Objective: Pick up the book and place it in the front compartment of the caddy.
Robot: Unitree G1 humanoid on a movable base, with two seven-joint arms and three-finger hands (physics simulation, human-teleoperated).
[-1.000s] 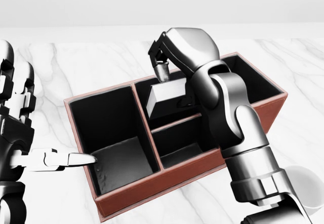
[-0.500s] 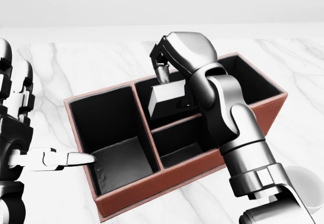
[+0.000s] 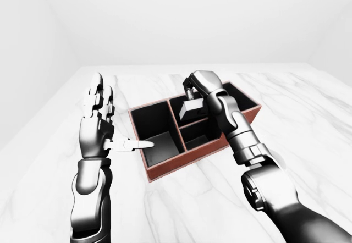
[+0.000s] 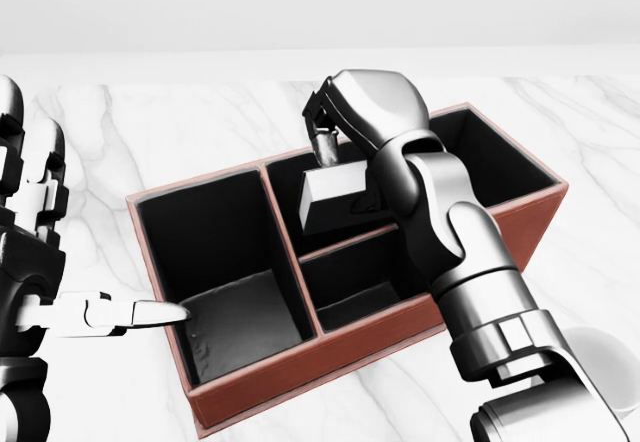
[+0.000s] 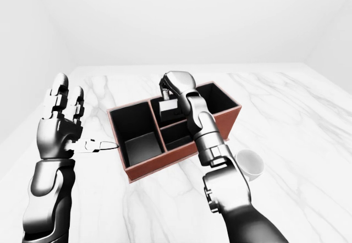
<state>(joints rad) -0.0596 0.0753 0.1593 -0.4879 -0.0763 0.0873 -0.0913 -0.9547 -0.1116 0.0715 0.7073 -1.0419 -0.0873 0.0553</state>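
Observation:
The caddy (image 4: 330,348) is a red-brown box with a black inside, standing aslant on the white marble table (image 4: 180,132). It has one large compartment (image 4: 225,292) at the left of the head view and two smaller ones in the middle, and another at the right. My right hand (image 4: 326,144) is shut on the top of a grey book (image 4: 335,200). It holds the book tilted, partly inside the upper middle compartment. The lower middle compartment (image 4: 350,287) holds nothing I can see. My left hand (image 4: 95,247) is open and empty at the caddy's left, its thumb pointing at the caddy wall.
A white cup (image 5: 248,164) stands on the table to the right of the caddy, beside my right forearm. The marble top stretches wide on all sides, with a plain white wall behind it.
My right hand has shifted slightly to the right with the book, still over the upper middle compartment. The left hand and the caddy have not moved.

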